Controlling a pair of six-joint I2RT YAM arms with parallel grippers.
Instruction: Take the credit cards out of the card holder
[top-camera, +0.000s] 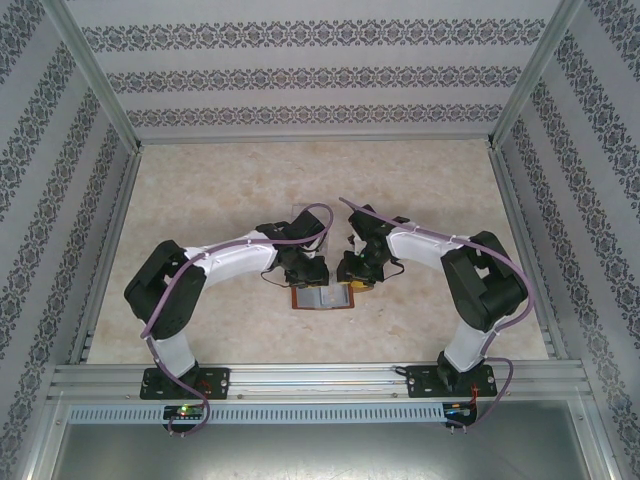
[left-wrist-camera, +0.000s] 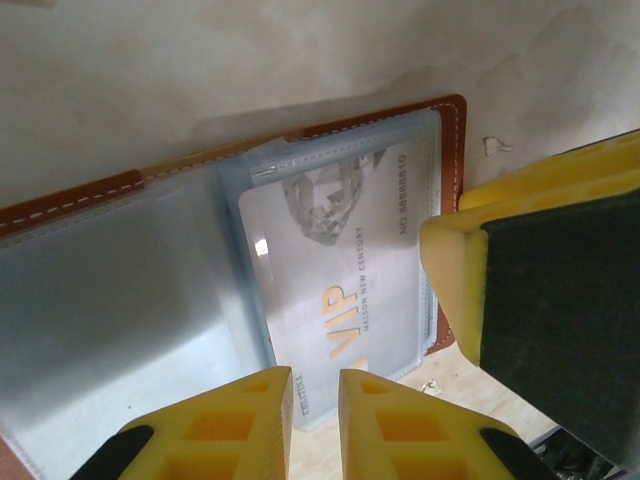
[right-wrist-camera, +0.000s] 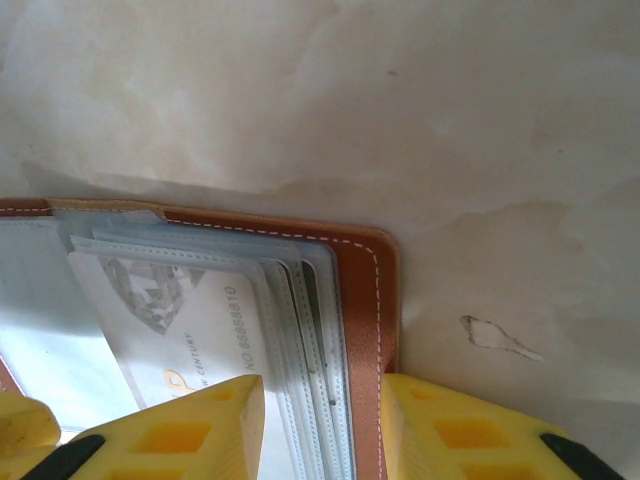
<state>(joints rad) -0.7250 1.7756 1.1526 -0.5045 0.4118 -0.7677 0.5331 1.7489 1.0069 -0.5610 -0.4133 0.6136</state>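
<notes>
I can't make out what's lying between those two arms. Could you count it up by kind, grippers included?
Brown card holder, lying open: 1
Credit card in view, marked VIP, in a clear sleeve: 1
Yellow grippers, left gripper and right gripper: 2
Total: 4

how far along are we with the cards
Done: the card holder lies open on the table. In hand: left tool at the lower edge of the VIP card, jaws slightly apart; right tool straddles the holder's stitched edge. Left: that card sits in its sleeve, not yet pulled out.
</notes>
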